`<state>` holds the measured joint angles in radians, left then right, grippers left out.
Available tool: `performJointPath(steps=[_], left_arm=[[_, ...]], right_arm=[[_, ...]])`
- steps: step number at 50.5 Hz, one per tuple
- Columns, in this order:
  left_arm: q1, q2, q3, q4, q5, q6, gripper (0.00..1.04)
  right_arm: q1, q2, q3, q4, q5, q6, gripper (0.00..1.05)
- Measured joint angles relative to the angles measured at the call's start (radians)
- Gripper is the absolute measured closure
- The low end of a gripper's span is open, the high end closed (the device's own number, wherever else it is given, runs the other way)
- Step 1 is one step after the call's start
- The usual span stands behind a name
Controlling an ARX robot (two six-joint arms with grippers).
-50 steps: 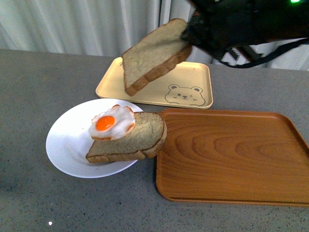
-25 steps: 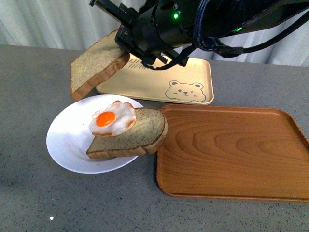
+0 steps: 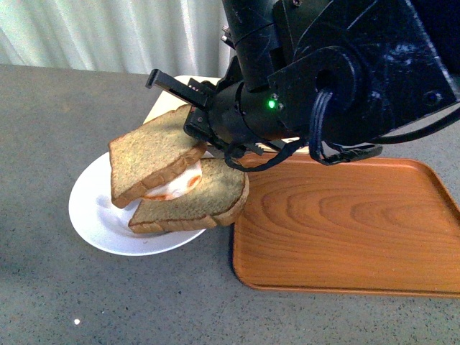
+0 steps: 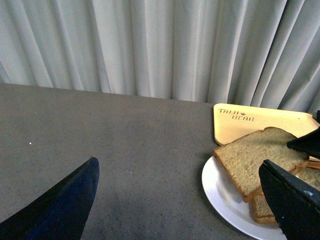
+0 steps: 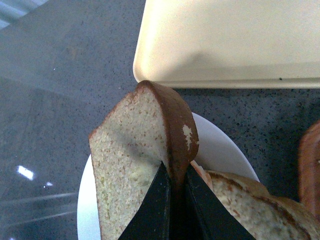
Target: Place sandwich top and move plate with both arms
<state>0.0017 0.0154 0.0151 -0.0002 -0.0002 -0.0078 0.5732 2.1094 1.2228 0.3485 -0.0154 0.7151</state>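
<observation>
The right arm (image 3: 359, 65) is a bulky, glossy black housing with blocky, angular faces and a round recess in its side. A small green light (image 3: 271, 103) glows on the section just behind the right fingers (image 3: 172, 84), which are thin, flat and black. Black cables (image 3: 316, 144) loop out behind that light. The left fingers (image 4: 62, 207) are smooth dark wedges with a bluish sheen, tapering to points.

A pale grey-white curtain (image 3: 108, 32) hangs in soft vertical folds across the whole back of the scene. In front of it runs a dark grey tabletop (image 3: 43, 100) with a fine speckled, stone-like surface, and its far edge meets the curtain's foot in a straight line. The light is even and diffuse, shadows on the grey surface are soft, and one tiny white speck (image 3: 75, 321) shows near the front.
</observation>
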Motion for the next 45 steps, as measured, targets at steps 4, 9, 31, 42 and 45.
performJointPath(steps=[4, 9, 31, 42, 45], left_arm=[[0.000, 0.000, 0.000, 0.000, 0.000, 0.000, 0.09], [0.000, 0.000, 0.000, 0.000, 0.000, 0.000, 0.09], [0.000, 0.000, 0.000, 0.000, 0.000, 0.000, 0.09], [0.000, 0.000, 0.000, 0.000, 0.000, 0.000, 0.09], [0.000, 0.000, 0.000, 0.000, 0.000, 0.000, 0.09]], right_arm=[[-0.004, -0.038, -0.043, 0.020, 0.016, -0.003, 1.02], [-0.009, -0.079, -0.083, 0.043, 0.024, -0.009, 0.84], [-0.060, -0.279, -0.256, 0.103, 0.119, -0.100, 0.08], [-0.146, -0.470, -0.592, 0.650, 0.422, -0.573, 0.41], [-0.177, -0.518, -0.661, 0.681, 0.402, -0.623, 0.50]])
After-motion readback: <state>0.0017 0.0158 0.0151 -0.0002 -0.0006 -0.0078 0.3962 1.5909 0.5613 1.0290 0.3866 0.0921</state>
